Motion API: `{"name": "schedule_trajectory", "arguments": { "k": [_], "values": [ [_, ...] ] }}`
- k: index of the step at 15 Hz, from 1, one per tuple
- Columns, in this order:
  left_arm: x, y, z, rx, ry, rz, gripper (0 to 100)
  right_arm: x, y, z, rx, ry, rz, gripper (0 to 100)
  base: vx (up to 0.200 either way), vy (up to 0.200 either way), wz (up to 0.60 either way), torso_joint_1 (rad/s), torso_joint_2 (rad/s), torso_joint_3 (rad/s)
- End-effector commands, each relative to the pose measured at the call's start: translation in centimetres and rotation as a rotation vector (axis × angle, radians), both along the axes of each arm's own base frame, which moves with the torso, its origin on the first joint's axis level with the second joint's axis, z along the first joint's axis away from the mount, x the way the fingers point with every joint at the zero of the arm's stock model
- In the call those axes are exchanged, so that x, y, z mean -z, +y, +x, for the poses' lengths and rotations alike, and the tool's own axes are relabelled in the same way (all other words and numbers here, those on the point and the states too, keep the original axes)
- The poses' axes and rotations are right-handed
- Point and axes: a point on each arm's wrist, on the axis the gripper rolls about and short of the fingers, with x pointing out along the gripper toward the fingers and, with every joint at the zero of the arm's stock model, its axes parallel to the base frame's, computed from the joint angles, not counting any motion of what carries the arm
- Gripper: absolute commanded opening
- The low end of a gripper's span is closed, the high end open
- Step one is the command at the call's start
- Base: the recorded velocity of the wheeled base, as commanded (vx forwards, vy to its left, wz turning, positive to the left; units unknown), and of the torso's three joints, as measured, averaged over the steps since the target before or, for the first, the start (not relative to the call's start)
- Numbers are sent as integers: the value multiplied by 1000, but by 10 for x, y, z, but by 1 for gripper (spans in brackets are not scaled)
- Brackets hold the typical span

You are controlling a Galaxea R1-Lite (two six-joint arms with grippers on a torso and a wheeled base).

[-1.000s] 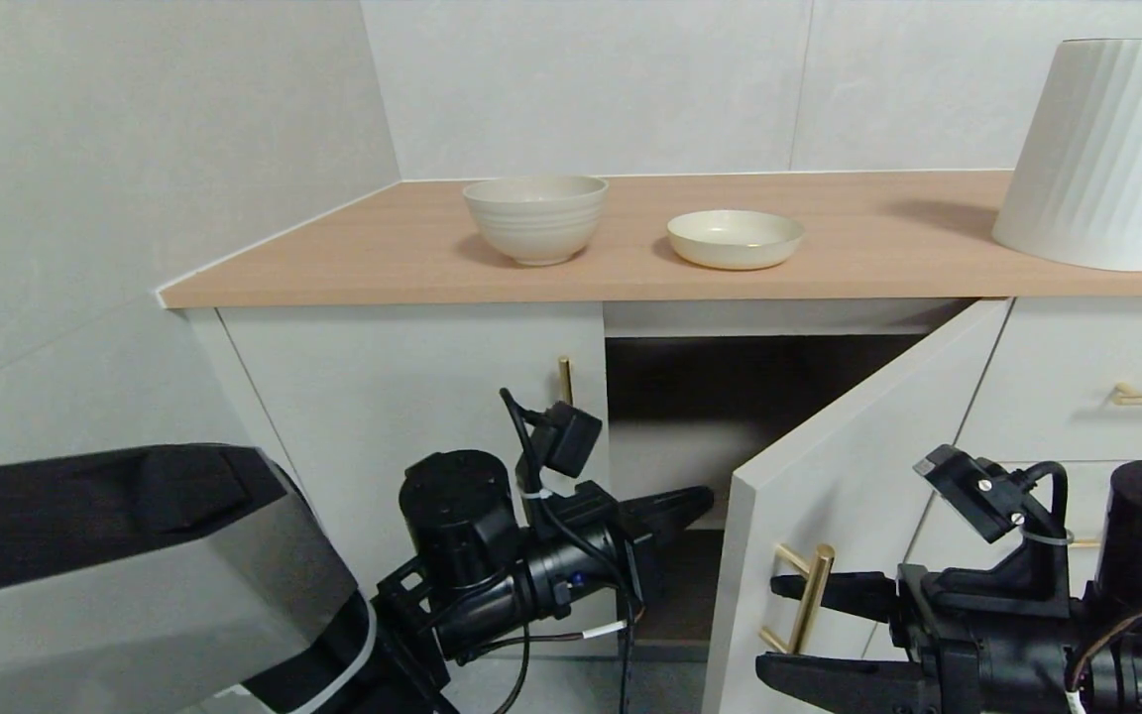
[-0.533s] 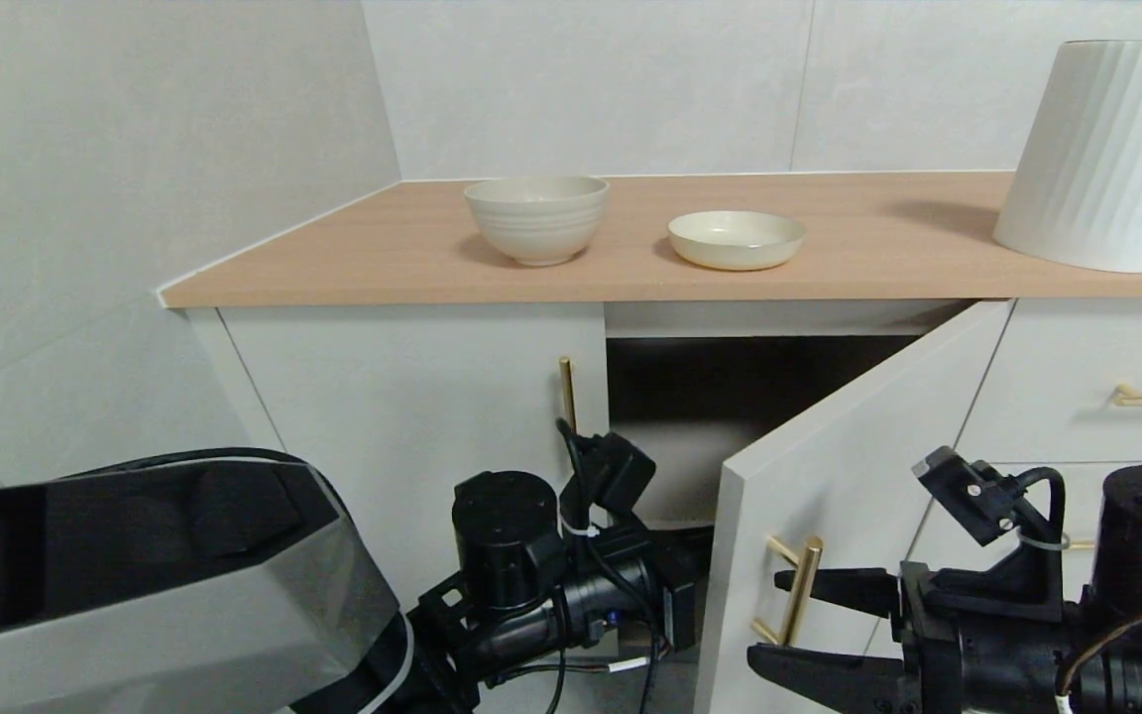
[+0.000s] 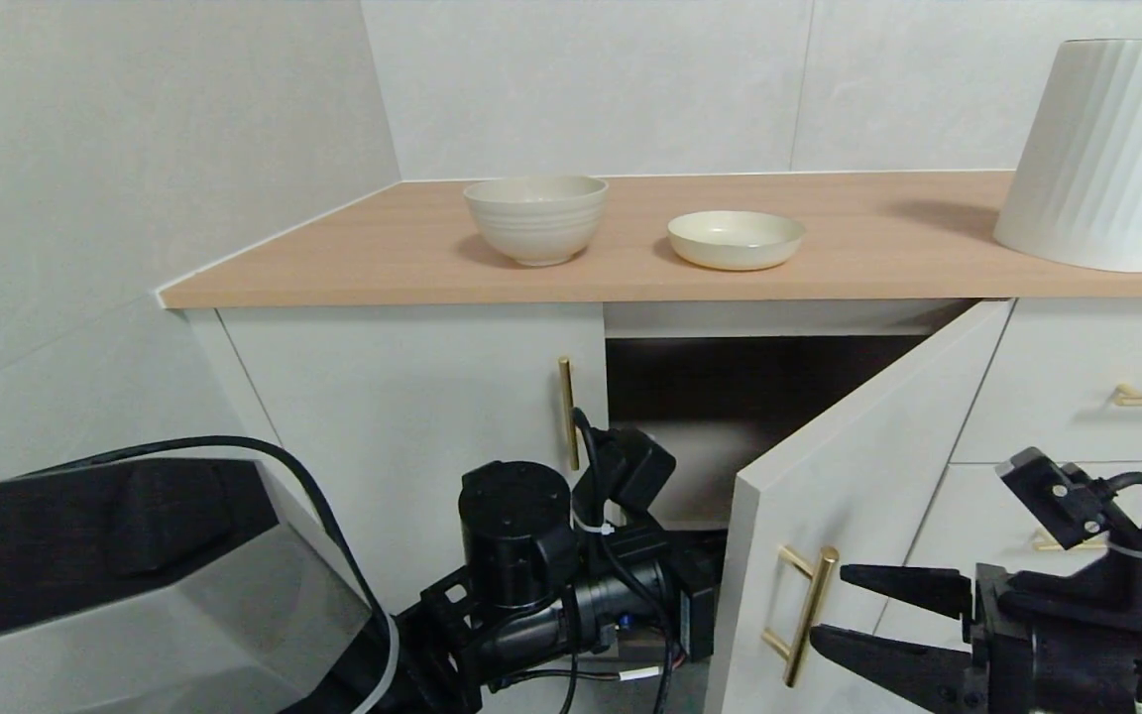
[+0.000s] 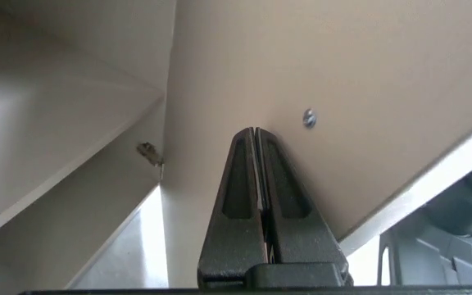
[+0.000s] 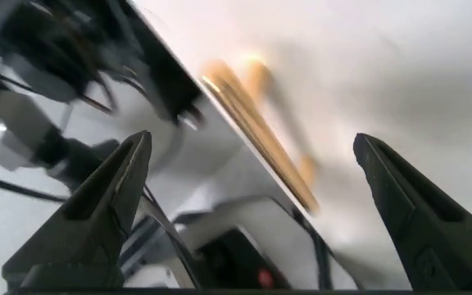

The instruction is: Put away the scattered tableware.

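Behind the cabinet door (image 3: 834,466), the left gripper (image 4: 255,138) is pinched shut on nothing; the right gripper (image 3: 831,602) gapes wide beside the handle (image 3: 806,617).

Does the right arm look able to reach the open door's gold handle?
Probably yes: the right gripper is open, fingertips just short of the handle, nothing between them.

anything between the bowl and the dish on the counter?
Nothing. The head view shows bare countertop between the bowl and the dish.
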Motion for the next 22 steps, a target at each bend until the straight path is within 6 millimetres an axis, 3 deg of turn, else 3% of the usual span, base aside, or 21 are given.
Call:
{"name": "schedule_trajectory", "arguments": {
  "k": [1,5,7,13,15,18,22],
  "values": [
    [-7,1,-1,1,-9,-11,0,-12,-29,-26,93,-53,-37,100,0,0,0,0,0,0],
    [-6,2,-2,-2,10,8,0,-35,-53,-66,218,-69,-141,100,0,0,0,0,0,0],
    [-5,2,-2,-7,13,12,0,-39,-57,-75,214,-42,-158,100,0,0,0,0,0,0],
    [-7,4,-3,-8,27,25,0,-39,-57,-74,213,-38,-161,100,0,0,0,0,0,0],
    [-7,1,-1,-7,29,27,0,-39,-56,-74,211,-36,-163,100,-200,0,0,2,2,5],
    [-10,-9,9,-7,33,30,0,-38,-56,-74,209,-33,-166,100,-200,0,0,4,5,4],
    [-17,-25,25,-9,54,48,0,-39,-58,-76,206,-43,-157,100,0,0,0,0,0,0]
  ]
}}
